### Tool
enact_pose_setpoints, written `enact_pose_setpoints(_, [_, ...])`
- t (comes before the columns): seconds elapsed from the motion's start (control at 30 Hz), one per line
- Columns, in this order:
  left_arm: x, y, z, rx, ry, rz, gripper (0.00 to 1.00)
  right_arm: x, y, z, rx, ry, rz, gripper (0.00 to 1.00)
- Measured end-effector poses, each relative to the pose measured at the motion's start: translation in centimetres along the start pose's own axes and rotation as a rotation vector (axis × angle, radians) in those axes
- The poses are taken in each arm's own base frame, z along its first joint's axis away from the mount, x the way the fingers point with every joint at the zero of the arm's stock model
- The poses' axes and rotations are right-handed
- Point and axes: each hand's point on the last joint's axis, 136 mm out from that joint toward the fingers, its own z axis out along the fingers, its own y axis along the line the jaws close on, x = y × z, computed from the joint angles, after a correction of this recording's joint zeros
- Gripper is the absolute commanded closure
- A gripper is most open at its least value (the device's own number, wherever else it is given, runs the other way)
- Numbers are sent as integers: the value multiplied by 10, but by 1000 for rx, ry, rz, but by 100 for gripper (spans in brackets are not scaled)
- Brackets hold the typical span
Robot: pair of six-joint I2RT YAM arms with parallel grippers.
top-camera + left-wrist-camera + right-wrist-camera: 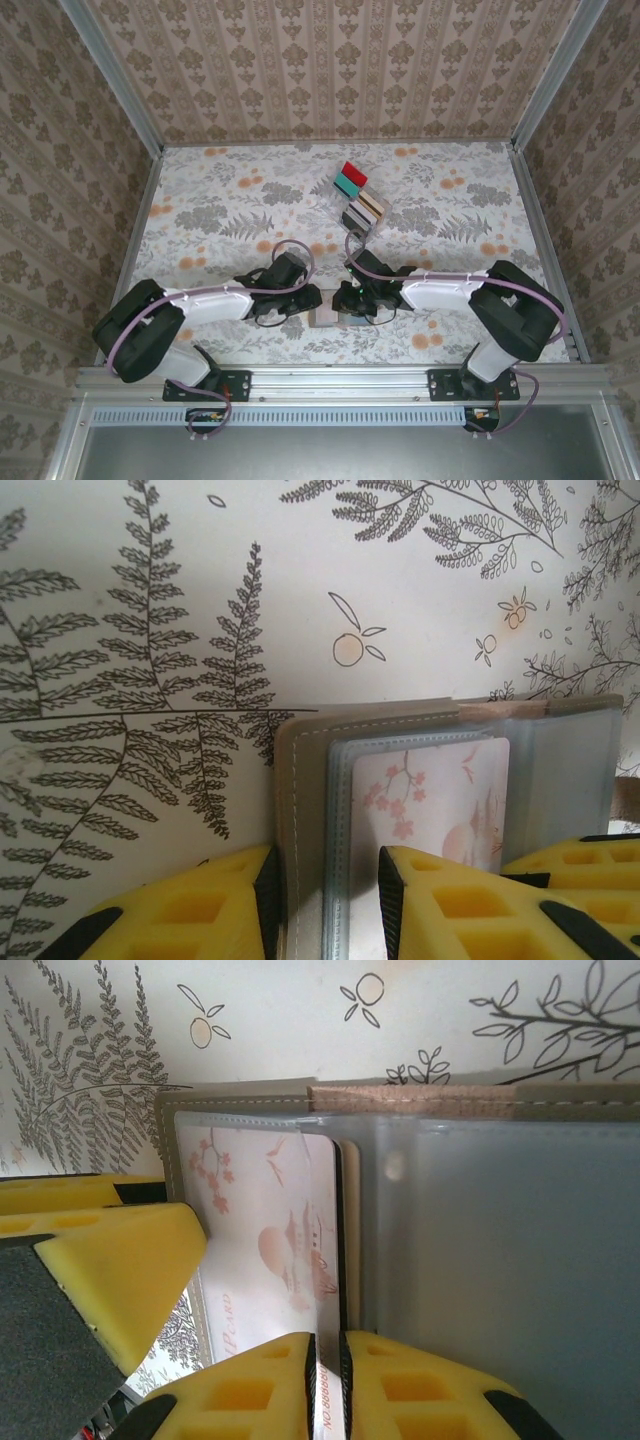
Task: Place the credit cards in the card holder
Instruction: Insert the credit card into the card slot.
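Observation:
The card holder [328, 319] lies open near the table's front edge, grey-brown cover [300, 780] down and clear sleeves [480, 1260] up. A white credit card with pink blossoms [260, 1220] sits partly inside a sleeve [430, 790]. My right gripper [328, 1345] is shut on that card's near edge, which shows as a thin strip between the pads [347, 298]. Dark and tan card edges [347, 1240] show beside it. My left gripper [325, 880] stands part open, its fingers straddling the cover's stitched edge and the sleeve edges [312, 300].
A clear slotted rack [340, 216] stands at mid-table behind the grippers, holding a red card [350, 171], a teal card [347, 185] and others. Both arms meet over the holder. Patterned walls close in the table on three sides.

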Motion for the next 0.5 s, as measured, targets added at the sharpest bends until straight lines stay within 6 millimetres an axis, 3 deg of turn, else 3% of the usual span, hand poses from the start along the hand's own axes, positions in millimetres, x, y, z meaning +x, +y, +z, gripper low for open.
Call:
enact_pose_setpoints(0.23, [-1, 1, -1, 7, -13, -24, 65, -1, 2, 0, -10, -4, 3, 78])
enact_pose_setpoints(0.33, [-1, 1, -4, 8, -22, -28, 63, -2, 4, -2, -21, 0, 3, 71])
enact_pose_setpoints(0.5, [-5, 1, -11, 6, -47, -31, 59, -12, 10, -25, -42, -44, -23, 62])
